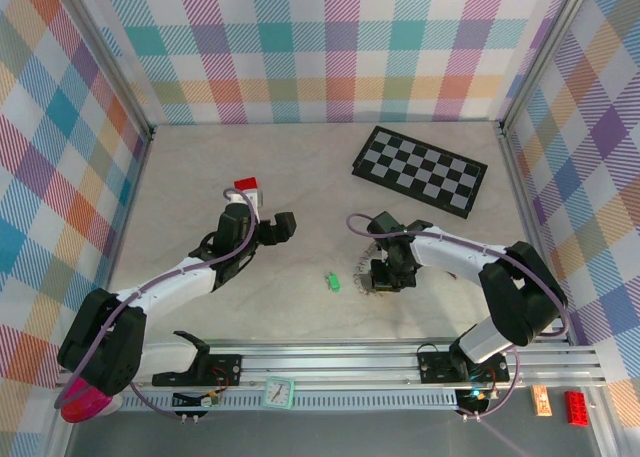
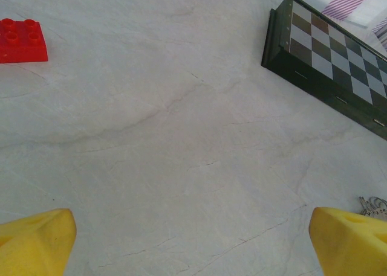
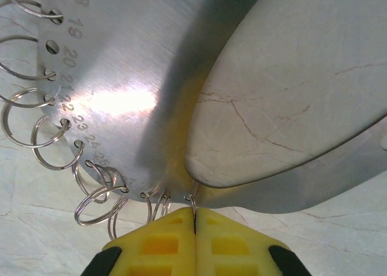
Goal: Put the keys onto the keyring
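The keyring (image 3: pixel 115 77) is a flat silvery metal loop with numbered holes, and small wire rings hang from its rim. My right gripper (image 3: pixel 195 220) is shut on one of those wire rings (image 3: pixel 193 202) at the loop's near edge. From above, the keyring (image 1: pixel 357 260) lies at centre right with the right gripper (image 1: pixel 384 276) on it. A green key (image 1: pixel 333 281) lies on the table just left of it. My left gripper (image 1: pixel 276 227) hovers to the left, open, its yellow fingers (image 2: pixel 36 243) wide apart over bare table.
A red block (image 1: pixel 246 186) sits just beyond the left gripper and shows again as the red block (image 2: pixel 22 40). A black-and-grey checkerboard (image 1: pixel 420 170) lies at the back right. Checked walls enclose the table; a metal rail runs along the near edge.
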Controlling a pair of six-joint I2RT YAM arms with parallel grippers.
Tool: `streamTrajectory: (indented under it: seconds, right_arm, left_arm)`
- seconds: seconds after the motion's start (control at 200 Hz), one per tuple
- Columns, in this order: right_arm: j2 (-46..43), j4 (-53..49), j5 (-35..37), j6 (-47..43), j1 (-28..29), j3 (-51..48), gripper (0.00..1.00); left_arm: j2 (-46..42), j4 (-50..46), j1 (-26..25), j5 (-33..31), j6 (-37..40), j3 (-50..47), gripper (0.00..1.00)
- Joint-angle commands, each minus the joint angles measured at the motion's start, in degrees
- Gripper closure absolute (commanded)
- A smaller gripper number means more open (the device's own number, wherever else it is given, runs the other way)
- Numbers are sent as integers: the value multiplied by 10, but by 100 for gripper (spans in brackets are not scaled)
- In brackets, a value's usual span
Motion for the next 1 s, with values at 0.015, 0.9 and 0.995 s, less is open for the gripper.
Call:
streamTrajectory:
  seconds: [0.015, 0.9, 0.995]
  right_arm:
    - [8, -21, 9, -11, 4, 12, 94]
    - [-74, -16, 127, -124, 8, 72, 100]
    - [-118, 49, 134, -183, 8, 72, 100]
  left_arm:
    - [-5, 16, -7, -11, 11, 17, 2]
    - [-50, -42, -9, -20, 79, 63, 3]
    - [-63, -46, -9, 7, 119, 76, 7]
